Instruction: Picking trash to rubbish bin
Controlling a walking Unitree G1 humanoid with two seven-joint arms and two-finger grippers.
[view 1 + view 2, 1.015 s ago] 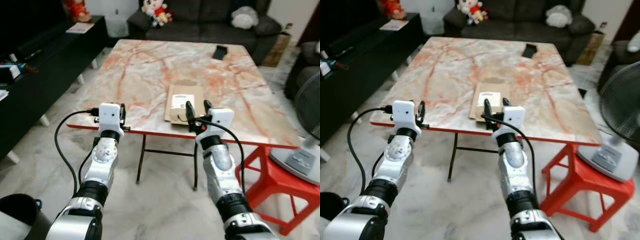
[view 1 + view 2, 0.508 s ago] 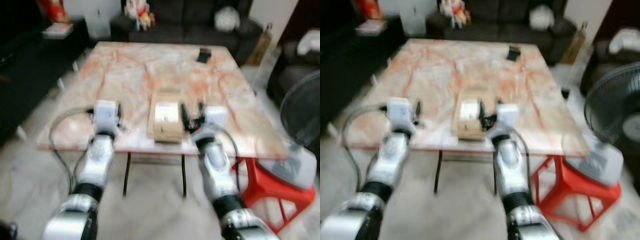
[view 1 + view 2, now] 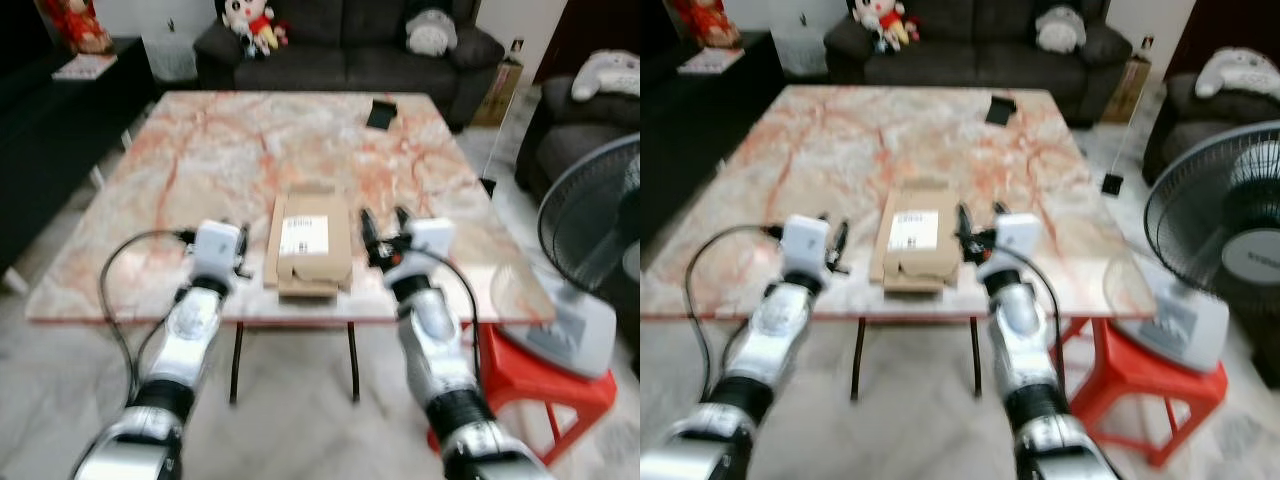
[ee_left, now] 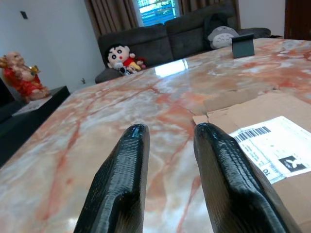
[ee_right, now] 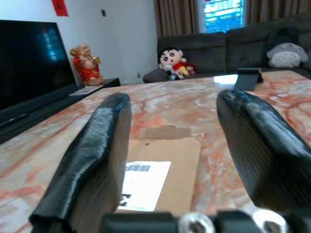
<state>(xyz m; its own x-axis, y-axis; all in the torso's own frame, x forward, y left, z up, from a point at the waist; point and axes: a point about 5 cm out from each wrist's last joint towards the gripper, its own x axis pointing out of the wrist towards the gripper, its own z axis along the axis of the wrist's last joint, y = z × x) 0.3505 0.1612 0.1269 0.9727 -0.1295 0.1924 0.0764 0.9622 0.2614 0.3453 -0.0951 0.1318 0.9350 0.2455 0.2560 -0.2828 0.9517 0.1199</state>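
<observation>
Flattened cardboard box on tabletop: light, stiff, flat; pinch near edge. Right end effector spread wide, left end effector parted, both empty.

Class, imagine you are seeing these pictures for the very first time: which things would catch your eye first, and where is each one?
First comes the flattened cardboard box with its white label, lying near the front edge of the big pink-veined marble table. The two silver arms reach toward it, the left claw and the right claw flanking it, both open and empty. To the right, a white fan stands on a red stool.
</observation>
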